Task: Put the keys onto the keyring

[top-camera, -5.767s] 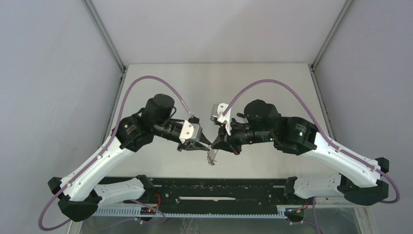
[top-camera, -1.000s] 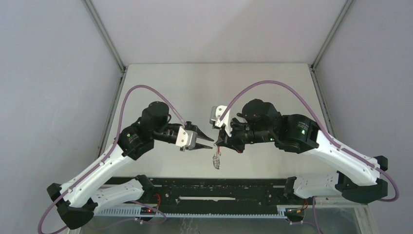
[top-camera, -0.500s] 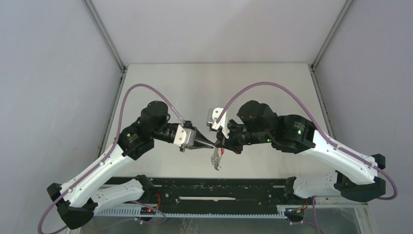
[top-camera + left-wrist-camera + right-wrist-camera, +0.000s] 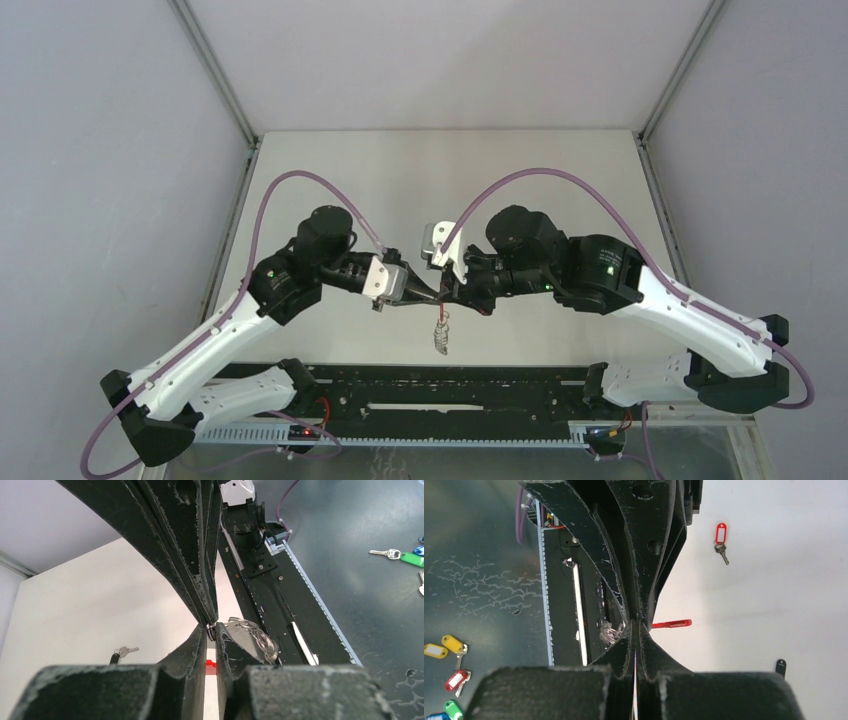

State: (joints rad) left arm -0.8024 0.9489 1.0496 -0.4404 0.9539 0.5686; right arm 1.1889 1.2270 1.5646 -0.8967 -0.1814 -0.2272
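Note:
The keyring (image 4: 441, 330) hangs in the air below the two meeting gripper tips, its red arc (image 4: 671, 624) and its bunch of silver loops (image 4: 252, 632) both showing. My right gripper (image 4: 637, 620) is shut on the keyring's top. Tip to tip against it, my left gripper (image 4: 211, 629) pinches a small wire loop of the keyring between nearly closed fingers. In the top view the left gripper (image 4: 434, 297) and right gripper (image 4: 449, 294) touch. Both keys lie loose on the table: the red-tagged one (image 4: 720, 535) and the black-headed one (image 4: 120, 652), also in the right wrist view (image 4: 780, 666).
The pale table (image 4: 440, 170) has grey walls on three sides. The black base rail (image 4: 430, 385) runs along its near edge. On the dark floor beyond that edge lie several coloured tagged keys (image 4: 446, 650), also seen from the left wrist (image 4: 400, 556).
My left gripper was open a second ago; it has stayed close to the right gripper's tip and closed on a loop. The hanging keyring has swung slightly and hangs straighter.

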